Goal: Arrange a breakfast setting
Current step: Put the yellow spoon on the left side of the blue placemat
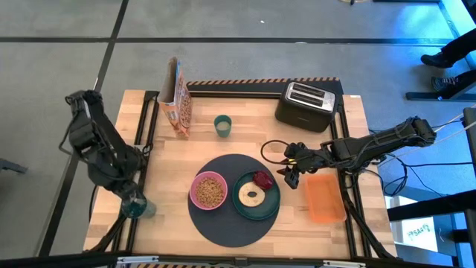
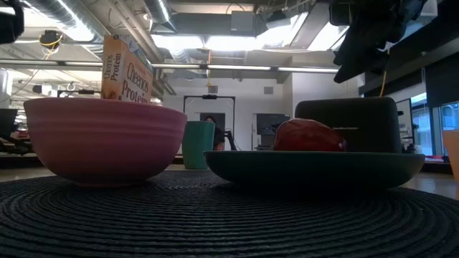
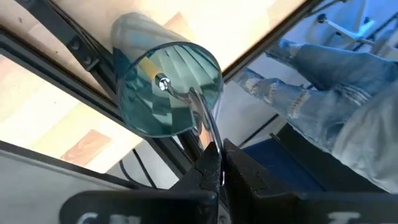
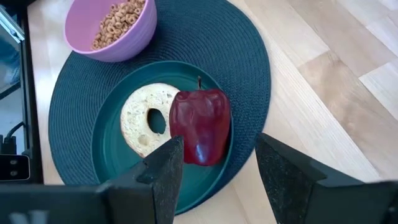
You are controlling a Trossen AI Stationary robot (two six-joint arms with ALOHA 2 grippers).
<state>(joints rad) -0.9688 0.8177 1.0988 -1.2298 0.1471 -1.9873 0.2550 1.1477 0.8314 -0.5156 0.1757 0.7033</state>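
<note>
One item's left: mat (image 1: 227,219), plate (image 1: 269,206) and bowl (image 1: 209,190) are set, so with left gripper (image 3: 214,167) clamped on the spoon (image 3: 200,115) in the glass (image 1: 134,205), you lift straight up; right gripper (image 4: 214,163) waits apart.

Two dark jointed arms, black cabling, matte black end-effector fingers (image 4: 281,177).

Pink bowl (image 4: 112,28), dark-green plate (image 4: 109,134), dark-red fruit (image 4: 200,124)
All set on a ribbed dark-grey mat (image 4: 230,56); the bagel (image 4: 144,118) is pale and speckled.
</note>
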